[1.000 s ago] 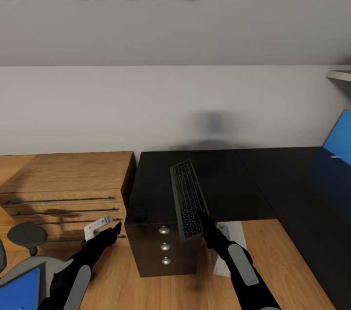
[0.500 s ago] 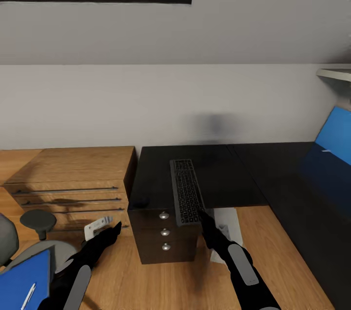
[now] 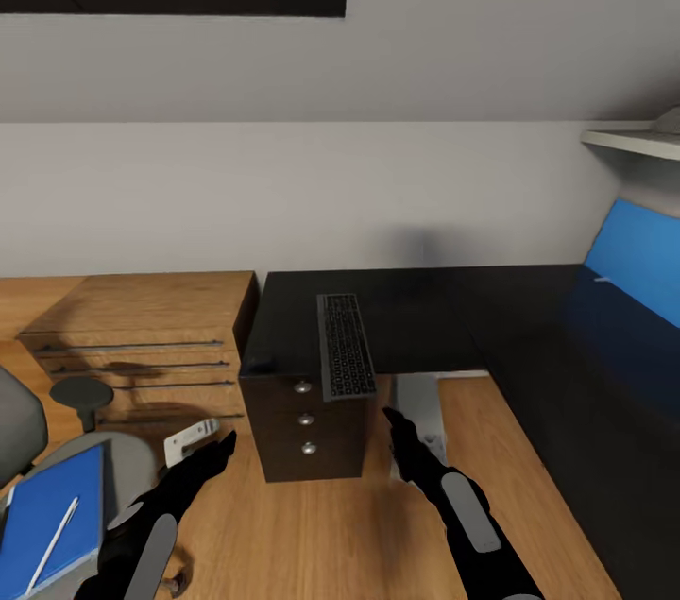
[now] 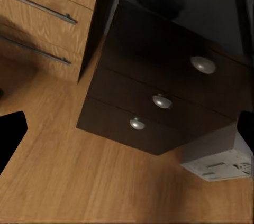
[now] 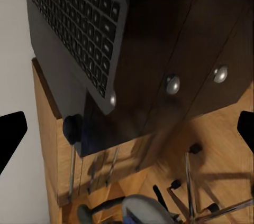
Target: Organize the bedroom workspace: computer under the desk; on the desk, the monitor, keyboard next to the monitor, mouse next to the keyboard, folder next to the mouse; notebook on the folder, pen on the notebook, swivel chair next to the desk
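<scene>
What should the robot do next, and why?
Probably turn toward the swivel chair and reach the left claw down to the folder. The keyboard already lies on the desk, both claws look open and empty, and the folder, with the pen on it, sits on the chair seat.
</scene>
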